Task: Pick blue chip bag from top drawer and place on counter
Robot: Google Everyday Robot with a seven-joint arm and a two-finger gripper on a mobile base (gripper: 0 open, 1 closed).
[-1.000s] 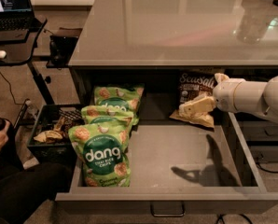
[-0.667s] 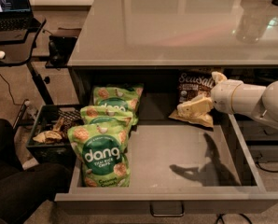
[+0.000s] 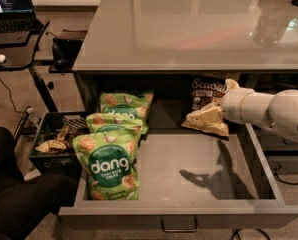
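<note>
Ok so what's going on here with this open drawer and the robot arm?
A robot arm reaches in from the right, with its claw at the sea salt chip bag at the back right of the open drawer. The bag is inside the drawer, not yet on the counter above. The claw is open and doesn't have hold of it. Three green snack bags sit along the drawer's left side.

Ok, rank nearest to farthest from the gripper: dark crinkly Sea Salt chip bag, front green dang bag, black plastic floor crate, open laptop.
Gripper: right rear of the drawer.
1. Sea Salt chip bag: at the gripper.
2. Front green dang bag: drawer's left front.
3. Black crate: floor, left of drawer.
4. Laptop: far upper left.
</note>
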